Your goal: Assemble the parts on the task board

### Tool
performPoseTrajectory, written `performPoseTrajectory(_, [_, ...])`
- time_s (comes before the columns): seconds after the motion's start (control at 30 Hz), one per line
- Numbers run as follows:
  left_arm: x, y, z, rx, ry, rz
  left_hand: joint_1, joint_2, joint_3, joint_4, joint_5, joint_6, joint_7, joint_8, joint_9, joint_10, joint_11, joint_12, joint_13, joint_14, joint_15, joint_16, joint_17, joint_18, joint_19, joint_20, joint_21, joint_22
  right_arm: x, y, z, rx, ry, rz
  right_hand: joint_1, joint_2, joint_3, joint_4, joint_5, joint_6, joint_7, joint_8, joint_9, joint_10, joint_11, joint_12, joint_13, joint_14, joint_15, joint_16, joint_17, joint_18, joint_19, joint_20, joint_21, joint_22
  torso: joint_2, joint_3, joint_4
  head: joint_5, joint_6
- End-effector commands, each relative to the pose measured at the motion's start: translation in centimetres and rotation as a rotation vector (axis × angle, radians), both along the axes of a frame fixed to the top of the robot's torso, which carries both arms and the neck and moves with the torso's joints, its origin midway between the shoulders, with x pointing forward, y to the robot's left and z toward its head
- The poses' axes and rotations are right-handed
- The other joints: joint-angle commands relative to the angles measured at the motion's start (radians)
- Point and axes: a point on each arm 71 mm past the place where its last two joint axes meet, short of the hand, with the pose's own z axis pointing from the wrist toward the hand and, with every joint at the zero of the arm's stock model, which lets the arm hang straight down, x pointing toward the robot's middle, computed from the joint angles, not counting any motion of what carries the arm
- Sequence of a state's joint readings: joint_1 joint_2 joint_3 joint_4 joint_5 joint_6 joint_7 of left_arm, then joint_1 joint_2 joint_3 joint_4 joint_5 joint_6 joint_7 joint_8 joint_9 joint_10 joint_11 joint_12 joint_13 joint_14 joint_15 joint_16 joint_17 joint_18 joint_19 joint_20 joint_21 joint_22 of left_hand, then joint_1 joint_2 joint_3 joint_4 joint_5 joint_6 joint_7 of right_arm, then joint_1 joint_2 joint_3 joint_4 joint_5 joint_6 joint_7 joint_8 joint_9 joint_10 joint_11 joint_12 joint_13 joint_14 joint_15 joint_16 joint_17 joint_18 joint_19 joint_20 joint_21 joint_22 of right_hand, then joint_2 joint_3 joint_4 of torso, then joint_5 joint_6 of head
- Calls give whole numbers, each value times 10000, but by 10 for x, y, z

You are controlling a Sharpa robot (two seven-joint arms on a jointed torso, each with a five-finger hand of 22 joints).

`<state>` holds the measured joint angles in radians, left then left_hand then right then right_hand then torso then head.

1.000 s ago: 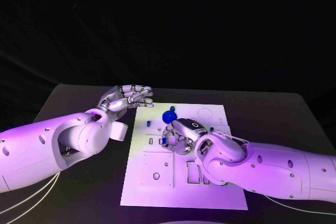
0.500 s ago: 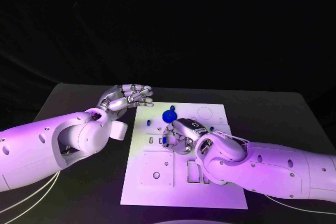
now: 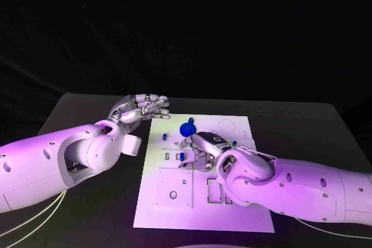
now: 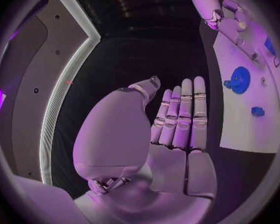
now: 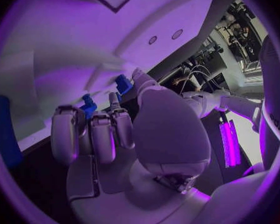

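The white task board (image 3: 240, 210) lies in the middle of the table. My right hand (image 3: 200, 151) is above its middle part with fingers curled. Thumb and a fingertip have let go of a small blue part (image 3: 182, 157), which the right wrist view shows at the thumb tip (image 5: 123, 83). A second small blue piece (image 5: 88, 106) sits just behind the fingers. A blue round disc (image 3: 186, 129) and a blue peg (image 3: 191, 119) stand farther back. My left hand (image 3: 144, 108) hovers off the board's far left corner, fingers straight and together (image 4: 180, 114), holding nothing.
A small blue piece (image 3: 164, 135) lies near the board's left edge. The board (image 4: 239, 129) shows the disc (image 4: 239, 79) and a small blue piece (image 4: 257, 111). A long blue bar (image 5: 3, 129) lies beside my right hand. Dark table (image 3: 85, 113) surrounds the board.
My right hand has shifted slightly toward me over the small blue part, fingers now off it. The left hand has not moved.
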<state>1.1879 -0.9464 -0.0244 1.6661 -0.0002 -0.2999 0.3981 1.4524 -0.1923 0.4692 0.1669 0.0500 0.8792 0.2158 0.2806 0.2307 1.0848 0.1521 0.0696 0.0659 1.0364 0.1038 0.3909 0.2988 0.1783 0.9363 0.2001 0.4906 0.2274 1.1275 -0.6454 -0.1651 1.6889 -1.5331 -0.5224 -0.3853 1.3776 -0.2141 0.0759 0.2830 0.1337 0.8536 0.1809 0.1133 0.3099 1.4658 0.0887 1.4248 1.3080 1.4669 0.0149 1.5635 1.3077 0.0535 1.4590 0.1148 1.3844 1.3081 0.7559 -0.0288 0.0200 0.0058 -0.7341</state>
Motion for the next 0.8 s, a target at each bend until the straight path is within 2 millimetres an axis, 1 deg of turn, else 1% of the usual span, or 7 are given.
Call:
performPoseTrajectory(0.03, [0, -1, 1, 31, -77, -181, -86, -11, -2, -52, -7, -20, -12, -39, -8, 21, 66, -24, 15, -60, -3, 66, 12, -3, -74, -30, 63, 12, -2, -2, 5, 419, -362, -72, 68, -41, -696, 133, 71, -134, 47, -155, -74, -38, 97, -109, 1263, 961, 86, -16, 2296, -32, -6, 108, -48, 1165, -8, 11, -5, 0, 26])
performPoseTrajectory(0.27, [2, -1, -5, 1150, -65, -541, -533, -186, -331, 147, -2, -374, 7, -219, -79, -125, 77, -22, 24, 213, -34, 289, 194, 44, 110, -24, 297, 114, -6, -24, 22, 1574, -778, -194, -12, -149, -1123, 145, 125, -167, 84, -244, -123, -193, 136, -314, 1071, 933, 125, -48, 2180, 11, -102, 148, -226, 1049, -83, 37, -58, 50, 91])
performPoseTrajectory(0.37, [4, 0, -9, 1930, 97, -688, -935, -198, -781, 458, 17, -714, -71, -336, -109, 60, -73, 259, 145, 1006, -239, 1194, 730, 61, 830, -220, 956, 426, -1, -42, 33, 2430, -527, -363, 300, 336, -760, 89, 15, 380, -63, 66, -18, -235, 17, -354, 1024, 839, 37, -160, 1810, 141, -394, 102, -736, 690, -182, 77, -99, 155, 191])
performPoseTrajectory(0.5, [5, 2, -17, 3095, 525, -1057, -939, 19, -1367, 855, 30, -272, -310, 623, 365, 953, -476, 2116, 1166, 1832, -700, 4662, 2970, 29, 1872, -736, 3135, 1696, 12, -71, 45, 3366, 362, -1416, 501, 532, -603, 68, -25, 482, -129, 179, 3, -357, -52, -507, 885, 716, -34, -322, 1335, 263, -691, 31, -1267, 318, -306, 131, -169, 233, 188])
performPoseTrajectory(0.57, [4, 2, -21, 3917, 772, -1467, -921, 131, -1265, 895, 171, -315, -484, 1450, 820, 346, -490, 3991, 2508, 2065, -889, 7180, 5413, -36, 1841, -1004, 4859, 3201, 21, -87, 51, 3785, 801, -2057, 500, 556, -597, 68, -30, 488, -136, 193, 5, -354, -59, -501, 889, 716, -42, -326, 1340, 264, -697, 22, -1283, 311, -377, 166, -197, 242, 90])
performPoseTrajectory(0.6, [3, 1, -24, 4404, 936, -1735, -769, 147, -1182, 792, -6, -185, -579, 1715, 955, 566, -751, 4687, 2929, 2876, -933, 8381, 7030, -283, 2370, -953, 5836, 4641, 25, -95, 55, 3975, 959, -2348, 502, 564, -594, 67, -31, 491, -139, 198, 6, -354, -62, -500, 889, 715, -45, -328, 1334, 264, -698, 19, -1286, 309, -401, 176, -206, 249, 74])
performPoseTrajectory(0.8, [-2, -4, -40, 7072, 2027, -2948, -2089, 433, -1374, 1228, -9, -398, -854, 2959, 1662, -67, -980, 8087, 5183, 4097, -1132, 10339, 9627, -566, 2992, -1093, 7762, 7075, 43, -132, 67, 4503, 1137, -3319, 491, 579, -597, 70, -36, 500, -145, 212, 9, -372, -67, -524, 867, 713, -51, -334, 1325, 268, -709, 12, -1312, 293, -618, 255, -209, 363, -45])
